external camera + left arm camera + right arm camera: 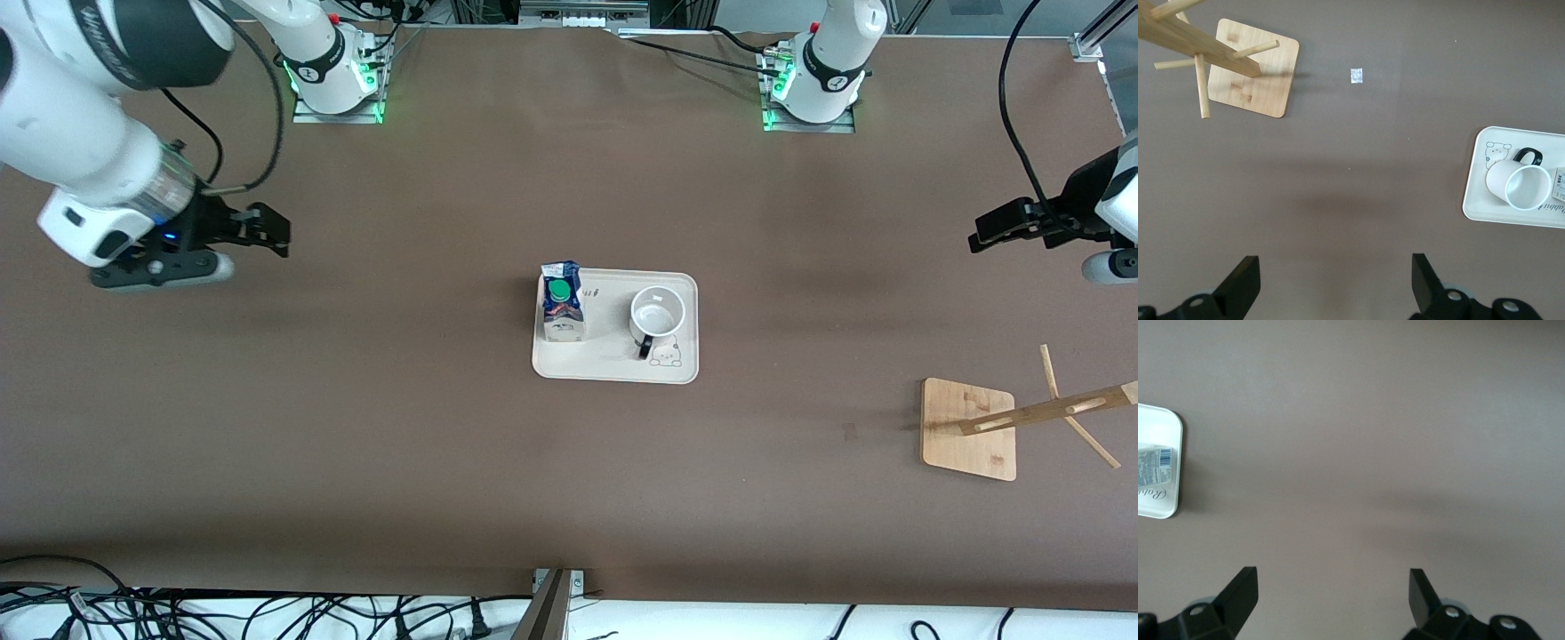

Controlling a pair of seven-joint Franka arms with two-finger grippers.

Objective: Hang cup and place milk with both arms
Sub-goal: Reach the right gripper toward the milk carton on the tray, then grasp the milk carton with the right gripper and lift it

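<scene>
Milk: the milk (563, 302) stood upright on the tray (613, 363), at the end toward the right arm, green cap up.
Cup: the cup (657, 313) sat mouth-up on the same tray, toward the left arm's end, black handle turned to the front camera.
Tray: it lay mid-desk (444, 444), a little bear printed beside the cup.
Rack: the wooden rack (969, 428) stood toward the left arm's end, nearer the front camera than the tray, pegs bare.
Left gripper: the left gripper (1336, 280) hung over bare desk, fingers spread wide, nothing between them.
Right gripper: the right gripper (1333, 597) hovered over bare desk at its own end, also wide and holding nothing.
</scene>
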